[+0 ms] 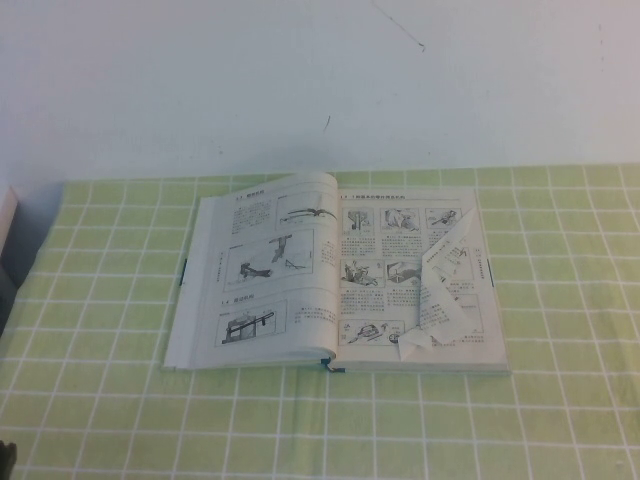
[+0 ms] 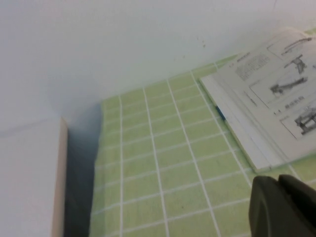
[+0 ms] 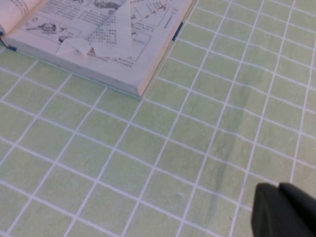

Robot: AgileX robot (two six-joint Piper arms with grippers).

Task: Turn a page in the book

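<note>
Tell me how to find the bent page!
Look at the open book on the green checked tablecloth. On its right-hand side, toward the near outer corner, the page is folded over diagonally, crumpled and lifted, while every other one lies flat.

From the high camera we are looking down and forward across the green checked tablecloth [image 1: 560, 400] toward the white wall [image 1: 300, 80], with the book [image 1: 335, 290] lying open at centre. The left wrist camera is sitting low, well off the book's left edge at about eight o'clock of it, facing the wall. The right wrist camera is looking from about five o'clock at the book's near right corner. All three are sharing the book and cloth.
</note>
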